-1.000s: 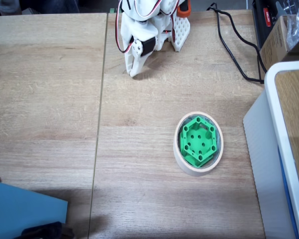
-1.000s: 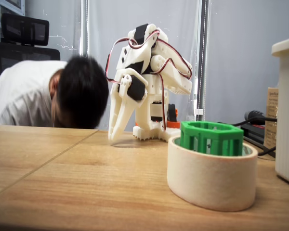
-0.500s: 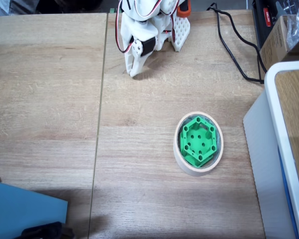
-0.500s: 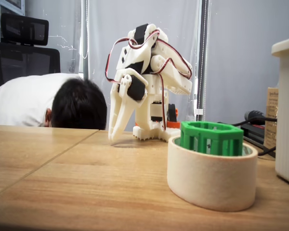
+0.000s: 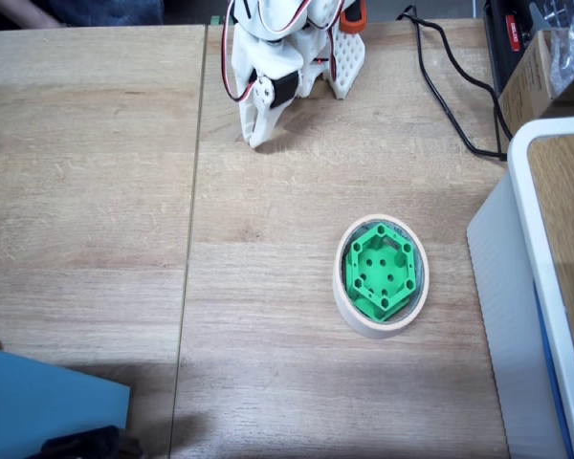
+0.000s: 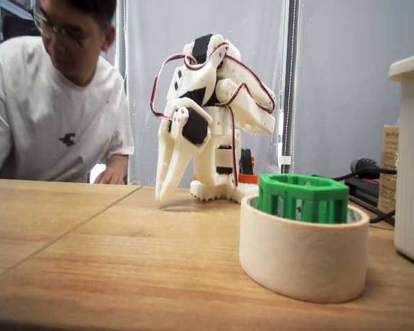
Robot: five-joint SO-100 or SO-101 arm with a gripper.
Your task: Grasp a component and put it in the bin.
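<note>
The green hexagonal component [image 5: 383, 271] [image 6: 303, 197] sits inside the bin [image 5: 362, 316] [image 6: 300, 256], a cream roll of masking tape on the wooden table. Its top stands a little above the roll's rim in the low fixed view. The white arm is folded back near its base at the table's far edge. My gripper [image 5: 255, 140] [image 6: 162, 196] points down there with its tips close to the tabletop, shut and empty, well away from the roll.
A large white-rimmed box [image 5: 545, 287] [image 6: 410, 158] stands to the right. Black cables [image 5: 450, 86] trail at the back right. A blue sheet [image 5: 48, 406] lies at the front left corner. A person in a white shirt [image 6: 52, 103] sits behind the table.
The person behind the table has risen from bending low to sitting upright. The arm, the green piece and the roll have not moved.
</note>
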